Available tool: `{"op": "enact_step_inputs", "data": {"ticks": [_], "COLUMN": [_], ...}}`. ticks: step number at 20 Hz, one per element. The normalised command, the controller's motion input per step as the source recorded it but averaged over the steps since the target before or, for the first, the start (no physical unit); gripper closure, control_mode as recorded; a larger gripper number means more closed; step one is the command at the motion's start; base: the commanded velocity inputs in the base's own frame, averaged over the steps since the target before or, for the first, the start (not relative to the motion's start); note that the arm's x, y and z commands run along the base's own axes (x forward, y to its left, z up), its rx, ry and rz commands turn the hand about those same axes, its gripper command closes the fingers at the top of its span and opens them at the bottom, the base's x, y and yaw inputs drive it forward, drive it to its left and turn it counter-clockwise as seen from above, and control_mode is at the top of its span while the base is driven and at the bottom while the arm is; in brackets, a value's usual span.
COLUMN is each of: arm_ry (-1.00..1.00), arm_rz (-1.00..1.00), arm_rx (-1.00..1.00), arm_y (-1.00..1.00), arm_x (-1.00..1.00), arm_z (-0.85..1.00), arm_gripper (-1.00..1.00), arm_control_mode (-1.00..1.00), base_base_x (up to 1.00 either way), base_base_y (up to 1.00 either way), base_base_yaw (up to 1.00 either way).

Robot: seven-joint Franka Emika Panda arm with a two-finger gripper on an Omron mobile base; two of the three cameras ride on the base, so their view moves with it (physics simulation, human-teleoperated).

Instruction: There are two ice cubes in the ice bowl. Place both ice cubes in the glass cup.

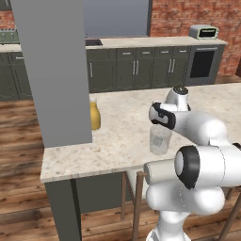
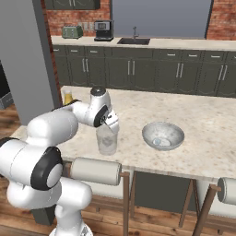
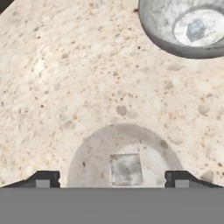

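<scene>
The glass cup [image 1: 160, 140] [image 2: 107, 139] stands upright on the speckled counter near its front edge. My gripper [image 1: 160, 124] [image 2: 112, 125] [image 3: 112, 178] hangs right above the cup's rim, open, with its fingertips [image 3: 47, 178] spread wide. In the hand view one ice cube [image 3: 126, 169] lies inside the cup [image 3: 89, 151], free of both fingers. The ice bowl [image 2: 173, 129] [image 3: 153, 24] sits on the counter to the cup's right, apart from it. A second ice cube [image 3: 195, 29] [image 2: 159, 142] rests on the bowl's bottom.
A yellow-orange jug [image 1: 95, 115] [image 2: 68, 97] stands at the counter's left end beside a tall grey pillar [image 1: 56, 70]. Stools [image 2: 94, 170] are tucked under the counter's front edge. Bare counter [image 2: 203, 115] stretches behind and right of the bowl.
</scene>
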Motion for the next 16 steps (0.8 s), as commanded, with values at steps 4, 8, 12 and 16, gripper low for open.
{"op": "enact_step_inputs", "data": {"ticks": [4,8,12,16], "arm_ry": [0.00,0.03,0.10,0.12], "arm_rz": [0.00,0.00,0.00,0.00], "arm_rx": [0.04,0.00,0.00,0.00], "arm_y": [-0.22,-0.67,-0.87,-1.00], "arm_x": [-0.24,-0.54,-0.42,-0.17], "arm_z": [0.29,0.03,0.00,0.00], "arm_gripper": [-1.00,-1.00,-1.00,-1.00], "arm_control_mode": [-1.00,-1.00,-1.00,-1.00], "base_base_x": [0.00,0.00,0.00,0.00], "base_base_y": [0.00,0.00,0.00,0.00], "base_base_yaw": [0.00,0.00,0.00,0.00]}}
